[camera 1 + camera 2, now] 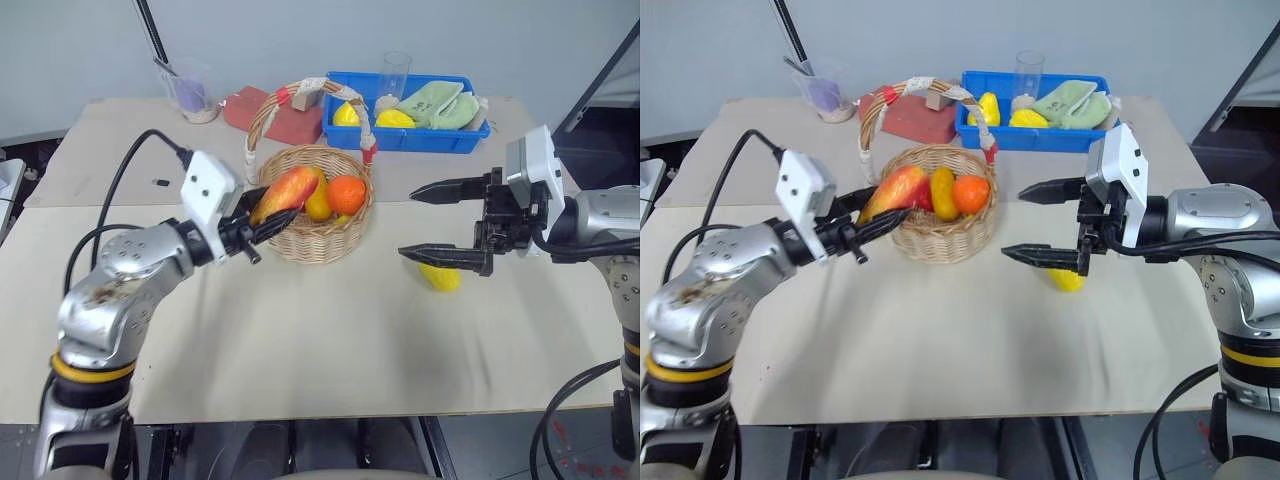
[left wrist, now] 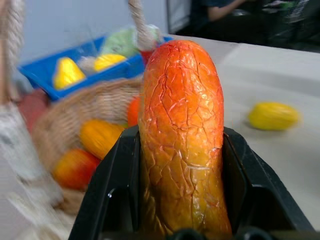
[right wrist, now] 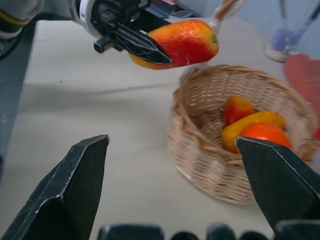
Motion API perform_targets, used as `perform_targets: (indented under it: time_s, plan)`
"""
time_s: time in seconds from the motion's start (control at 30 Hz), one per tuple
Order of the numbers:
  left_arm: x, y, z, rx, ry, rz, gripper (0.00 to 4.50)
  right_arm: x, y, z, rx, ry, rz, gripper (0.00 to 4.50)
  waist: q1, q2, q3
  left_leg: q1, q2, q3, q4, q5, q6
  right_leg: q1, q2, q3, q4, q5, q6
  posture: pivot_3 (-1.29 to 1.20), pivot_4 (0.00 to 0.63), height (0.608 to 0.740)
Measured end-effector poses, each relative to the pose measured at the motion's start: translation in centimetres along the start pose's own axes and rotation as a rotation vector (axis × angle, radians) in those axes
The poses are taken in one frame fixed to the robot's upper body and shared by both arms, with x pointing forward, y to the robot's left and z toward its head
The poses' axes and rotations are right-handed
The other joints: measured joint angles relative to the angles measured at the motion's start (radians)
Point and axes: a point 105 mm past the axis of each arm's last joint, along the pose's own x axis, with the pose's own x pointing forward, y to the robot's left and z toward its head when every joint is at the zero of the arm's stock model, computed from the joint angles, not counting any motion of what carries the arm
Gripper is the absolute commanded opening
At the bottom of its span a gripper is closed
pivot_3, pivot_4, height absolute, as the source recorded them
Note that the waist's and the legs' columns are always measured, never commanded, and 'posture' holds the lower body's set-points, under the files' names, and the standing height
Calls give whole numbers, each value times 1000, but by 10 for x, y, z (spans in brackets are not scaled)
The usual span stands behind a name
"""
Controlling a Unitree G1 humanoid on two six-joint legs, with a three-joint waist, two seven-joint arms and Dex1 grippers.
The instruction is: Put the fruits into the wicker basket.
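Mango (image 1: 286,192) sits clamped between the closed jaws of the left gripper (image 1: 262,228), poised at the near-left rim of the wicker basket (image 1: 315,238), not yet released. Lemon (image 1: 441,277) lies on the table (image 1: 300,340) right of the basket, partly hidden beneath the right gripper (image 1: 432,220), whose jaws gape wide and empty. Both fruits remain outside; fruit already in the basket overlaps and is hard to separate.

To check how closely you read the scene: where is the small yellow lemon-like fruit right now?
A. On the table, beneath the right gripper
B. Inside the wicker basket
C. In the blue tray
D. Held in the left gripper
A: the lemon-like fruit lies on the table under the open right gripper, while the left gripper holds the mango-like fruit beside the wicker basket.
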Motion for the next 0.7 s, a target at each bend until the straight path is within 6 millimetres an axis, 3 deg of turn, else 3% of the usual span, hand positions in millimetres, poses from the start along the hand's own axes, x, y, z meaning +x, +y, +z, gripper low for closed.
perform_targets:
  time_s: [0.13, 0.33, 0.5, 0.7]
  plan:
    - [27, 6, -2, 69, -28, 25, 1547, 0, -5, 2, -4, -10, -60, 4500, 4, 0, 0, 0, 0, 0, 1, 0, 0, 0, 0, 0, 0, 0, 0, 0, 150, 740]
    - [42, 9, -11, 75, -48, 35, 4390, -4, -10, -1, 3, -14, -136, 4500, 3, 0, 0, -1, 0, 0, 1, 0, 0, 0, 1, 0, 0, 0, 0, 0, 150, 740]
    - [42, -1, -11, 85, -59, -42, 4454, -14, -19, -18, 30, 23, -239, 4500, 3, 0, 0, -1, 0, 0, 1, 0, 0, 0, 1, 0, 0, 0, 0, 0, 150, 740]
    - [23, -32, -12, 88, -27, -254, 4454, -29, -26, -70, 67, 220, -376, 4500, 1, 0, 0, -1, 1, 0, 2, 0, 0, 0, 2, 0, 0, 0, 0, 0, 150, 740]
